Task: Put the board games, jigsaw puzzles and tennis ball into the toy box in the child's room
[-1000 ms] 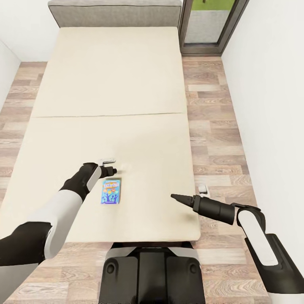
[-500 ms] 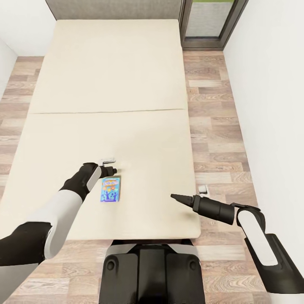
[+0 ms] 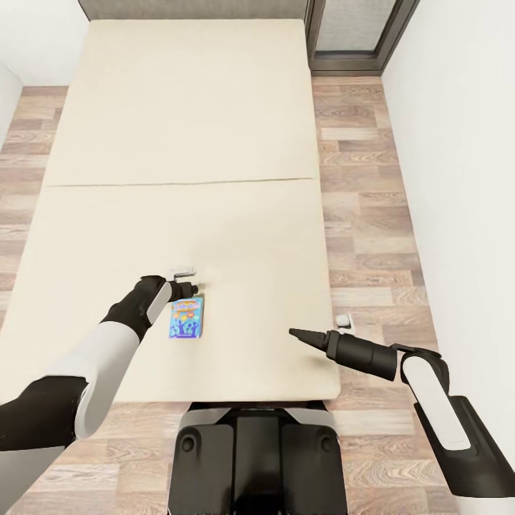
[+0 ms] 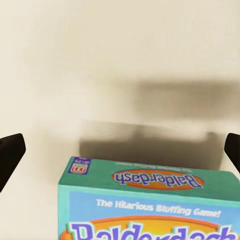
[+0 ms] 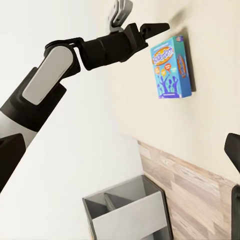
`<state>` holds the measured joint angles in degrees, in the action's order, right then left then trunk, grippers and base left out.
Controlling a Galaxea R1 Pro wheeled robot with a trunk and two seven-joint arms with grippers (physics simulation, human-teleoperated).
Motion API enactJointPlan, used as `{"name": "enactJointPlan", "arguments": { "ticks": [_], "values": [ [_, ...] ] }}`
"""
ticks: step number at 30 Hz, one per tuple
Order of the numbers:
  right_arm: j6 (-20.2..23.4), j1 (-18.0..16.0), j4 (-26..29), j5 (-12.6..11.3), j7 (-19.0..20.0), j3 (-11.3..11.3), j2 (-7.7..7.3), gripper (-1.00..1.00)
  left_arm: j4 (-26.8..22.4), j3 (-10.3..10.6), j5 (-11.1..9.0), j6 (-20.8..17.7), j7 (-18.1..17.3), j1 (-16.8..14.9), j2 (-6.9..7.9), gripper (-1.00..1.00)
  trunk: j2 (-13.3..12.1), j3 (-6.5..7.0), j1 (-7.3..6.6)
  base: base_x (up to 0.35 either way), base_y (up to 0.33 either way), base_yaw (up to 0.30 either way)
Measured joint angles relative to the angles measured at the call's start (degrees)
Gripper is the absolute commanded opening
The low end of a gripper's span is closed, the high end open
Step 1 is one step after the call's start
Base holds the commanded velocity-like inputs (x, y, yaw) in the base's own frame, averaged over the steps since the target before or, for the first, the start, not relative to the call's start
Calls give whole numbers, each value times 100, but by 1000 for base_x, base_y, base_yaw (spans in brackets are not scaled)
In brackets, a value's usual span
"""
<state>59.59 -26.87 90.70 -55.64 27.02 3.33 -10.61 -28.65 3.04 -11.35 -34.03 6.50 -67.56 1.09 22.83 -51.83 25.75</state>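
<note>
A small blue board game [image 3: 187, 317] with colourful cartoons lies flat on the beige mattress of the bed [image 3: 179, 143], near its front edge. My left gripper [image 3: 193, 289] hovers just past the box's far end. In the left wrist view the gripper [image 4: 125, 145] is open, its fingertips [image 4: 11, 152] wide apart, with the printed box [image 4: 150, 210] below them. My right gripper [image 3: 295, 332] is held over the bed's front right corner, apart from the box and holding nothing. In the right wrist view that gripper [image 5: 125, 150] is open, and the board game [image 5: 171, 67] shows beyond my left arm.
Wood-plank floor [image 3: 365, 214] runs along the bed's right side up to a white wall [image 3: 465, 179]. A dark-framed window [image 3: 357, 36] stands past the bed's far right corner. A grey open shelf unit [image 5: 127, 210] sits on the floor. My base [image 3: 257, 458] is against the bed's front edge.
The whole head view has shifted: the headboard has slid out at the top. The blue box now sits a little closer to my left gripper. Both arms hold their poses.
</note>
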Motion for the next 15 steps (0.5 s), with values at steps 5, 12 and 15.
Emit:
{"name": "enactJointPlan", "arguments": {
  "ticks": [5,12,15],
  "values": [
    [0,0,0,0,0,0,-4,100,0,8,0,48,-3,2,3,100,0,-47,0,0,0,0],
    [-7,0,0,5,-7,0,-5,100,1,20,-1,252,-117,5,0,100,0,-114,0,0,0,0],
    [-13,0,0,7,-17,-9,-6,100,1,22,0,275,-179,6,0,100,0,-142,0,0,0,0]
  ]
}}
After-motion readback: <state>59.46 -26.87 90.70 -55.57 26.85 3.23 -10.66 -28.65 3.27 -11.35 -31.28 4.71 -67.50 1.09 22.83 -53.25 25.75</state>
